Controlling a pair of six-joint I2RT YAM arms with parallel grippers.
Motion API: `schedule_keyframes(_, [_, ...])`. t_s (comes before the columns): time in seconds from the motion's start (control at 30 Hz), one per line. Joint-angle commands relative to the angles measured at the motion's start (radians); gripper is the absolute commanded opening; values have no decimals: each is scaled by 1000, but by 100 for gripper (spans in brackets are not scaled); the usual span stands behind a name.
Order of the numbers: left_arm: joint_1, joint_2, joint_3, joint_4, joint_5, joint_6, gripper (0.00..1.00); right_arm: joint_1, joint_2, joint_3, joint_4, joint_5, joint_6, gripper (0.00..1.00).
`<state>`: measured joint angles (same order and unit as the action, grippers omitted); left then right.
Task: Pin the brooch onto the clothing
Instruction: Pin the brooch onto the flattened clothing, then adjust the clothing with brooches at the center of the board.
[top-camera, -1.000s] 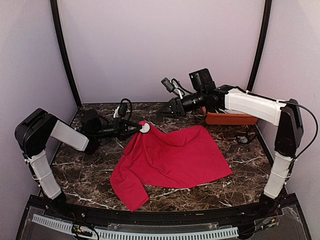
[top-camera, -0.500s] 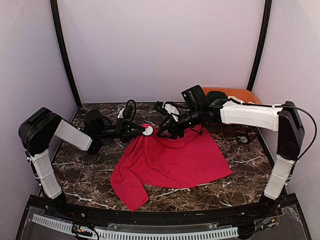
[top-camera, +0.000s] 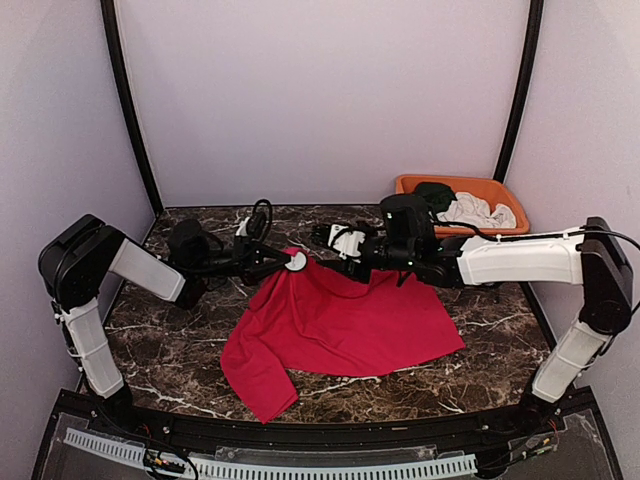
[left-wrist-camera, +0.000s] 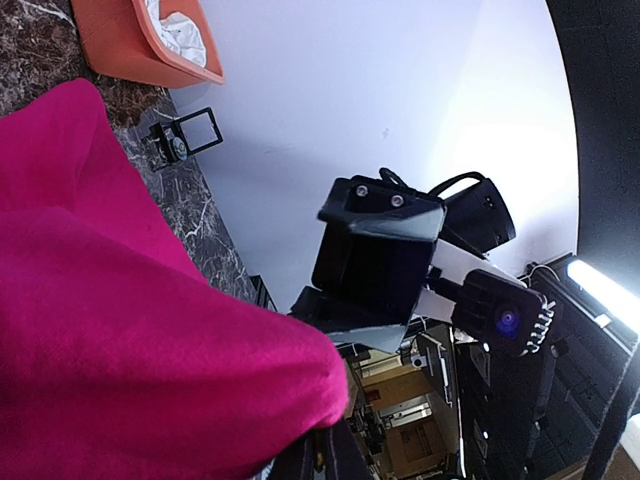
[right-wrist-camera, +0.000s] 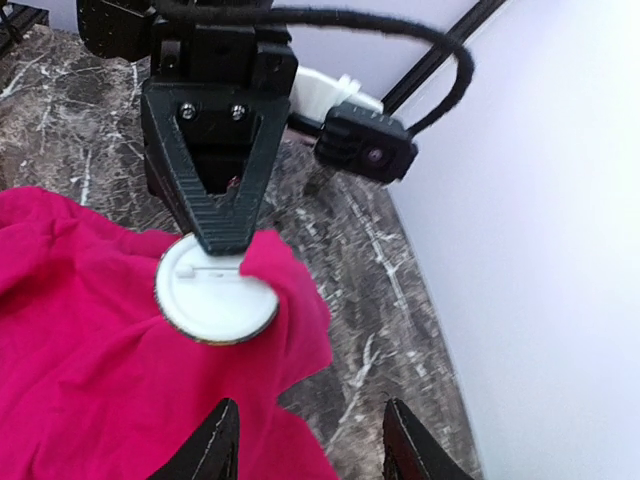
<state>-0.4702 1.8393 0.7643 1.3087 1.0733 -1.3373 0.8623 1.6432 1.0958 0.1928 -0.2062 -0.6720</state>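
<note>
The red T-shirt (top-camera: 350, 320) lies spread on the marble table. Its far left corner is lifted at my left gripper (top-camera: 285, 261). That gripper is shut on the brooch (top-camera: 293, 262), a round white disc. In the right wrist view the brooch (right-wrist-camera: 215, 295) shows its white back and pin, with the left finger (right-wrist-camera: 225, 200) clamped on its top edge. A fold of the shirt (right-wrist-camera: 285, 290) lies over its right side. My right gripper (right-wrist-camera: 310, 445) is open and empty, a short way from the brooch, facing it. In the top view it (top-camera: 322, 252) is just right of the brooch.
An orange bin (top-camera: 505, 195) at the back right holds a white garment (top-camera: 470, 210) and a dark green one (top-camera: 432, 192). A small black frame (left-wrist-camera: 185, 135) stands on the table near the bin (left-wrist-camera: 130, 45). Walls close in on three sides.
My right arm has come down a little and turned its gripper, so the open gripper now faces the brooch. The left gripper and brooch have hardly moved.
</note>
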Motion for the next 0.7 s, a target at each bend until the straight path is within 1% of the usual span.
schedule_keyframes(0.0, [-7, 12, 20, 317, -14, -45, 4, 24, -7, -107, 267, 50, -242, 46])
schedule_keyframes(0.07, [-7, 16, 18, 317, -24, -69, 3, 41, 8, -167, 405, 59, -352, 45])
schedule_keyframes(0.13, [-7, 9, 16, 316, -27, -77, 2, 58, 31, -207, 489, 77, -442, 42])
schedule_keyframes(0.23, [-7, -2, 8, 312, -35, -76, 2, 79, 56, -222, 517, 95, -511, 40])
schedule_keyframes(0.37, [-7, -1, -1, 304, -45, -83, 2, 93, 63, -228, 579, 96, -501, 36])
schedule_keyframes(0.53, [-7, 3, -9, 289, -53, -81, 2, 105, 87, -191, 558, 93, -512, 36])
schedule_keyframes(0.67, [-7, 4, -11, 286, -59, -82, 6, 105, 111, -171, 557, 84, -513, 36])
